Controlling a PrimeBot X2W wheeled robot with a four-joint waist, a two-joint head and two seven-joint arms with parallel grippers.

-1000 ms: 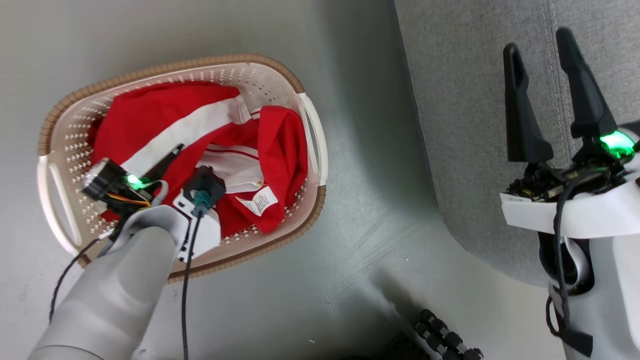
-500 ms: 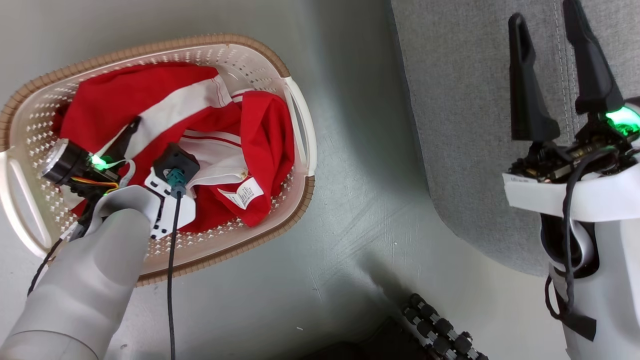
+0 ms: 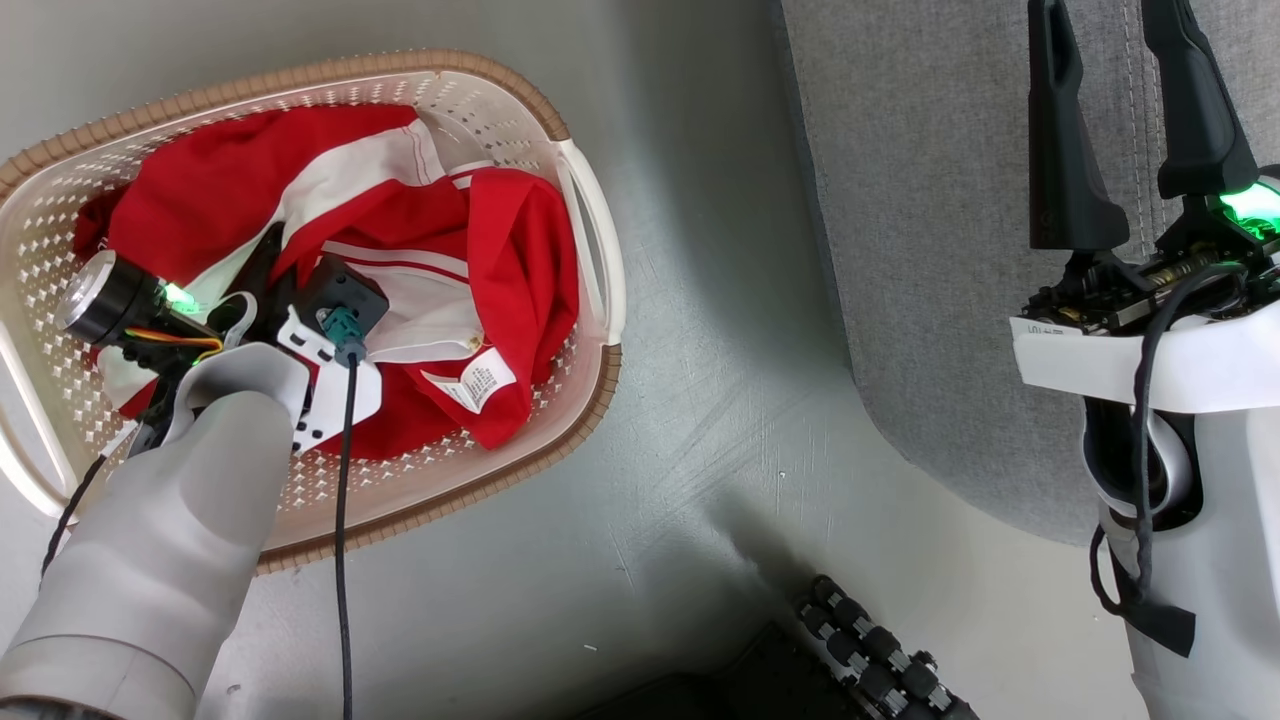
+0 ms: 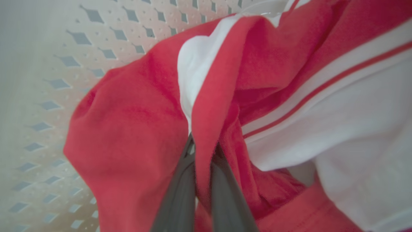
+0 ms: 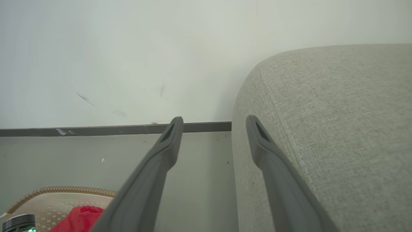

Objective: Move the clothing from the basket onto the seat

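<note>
There is one basket (image 3: pixel 590 250) on the grey floor (image 3: pixel 700 450), and all the clothing (image 3: pixel 220 190) I can see lies inside it. It is a rumpled red heap with broad white stripes. I cannot tell how many pieces make up the heap. I count one white tag (image 3: pixel 470 383), lying on top toward the side nearer the seat. The one seat (image 3: pixel 920 200) stands to the right of the basket, with a strip of bare floor between them.

The left arm (image 3: pixel 170 540) reaches down into the basket. The left jaws are clenched on the clothing. In the left wrist view the two dark fingers (image 4: pixel 180 193) stand almost together with a fold of red fabric pinched between them and a white stripe just above the pinch. The basket's perforated wall shows behind the cloth.

The right jaws are released. Their two fingers (image 3: pixel 1065 150) are spread well apart with nothing between them, held over the seat near its stitched seam. In the right wrist view one finger lies against the floor and the other against the seat's rounded corner. Behind them are a pale wall (image 5: pixel 128 48) and one dark skirting strip (image 5: pixel 96 130).

A green light (image 3: pixel 180 297) glows on each wrist, two in all.
</note>
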